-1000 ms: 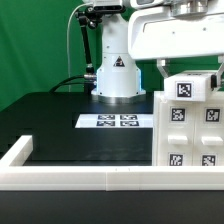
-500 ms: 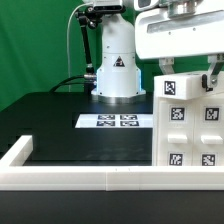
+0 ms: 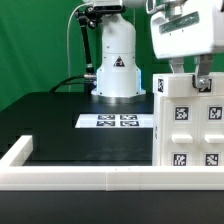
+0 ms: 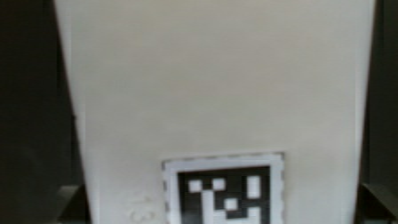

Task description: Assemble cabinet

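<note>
Gripper (image 3: 188, 79) sat w/ fingers straddling separate top piece on cabinet body (image 3: 190, 125), which stood upright at exterior view's right, behind white frame (image 3: 80, 178); looked clamped on top piece. Prob. turning top piece into place. Next: keep grip square, move w/o tipping.

White arm (image 3: 113, 55) with a black triangle mark, black cable, and white-cased gripper (image 3: 187, 72).

Exterior view is looking low across the desk (image 3: 60, 120) toward the arm's base (image 3: 116, 75), border frame (image 3: 70, 178) nearest. Wrist view is facing straight onto a cabinet block (image 4: 214, 90) — very close, filling the picture. Both are sharing that block (image 3: 190, 125).
</note>
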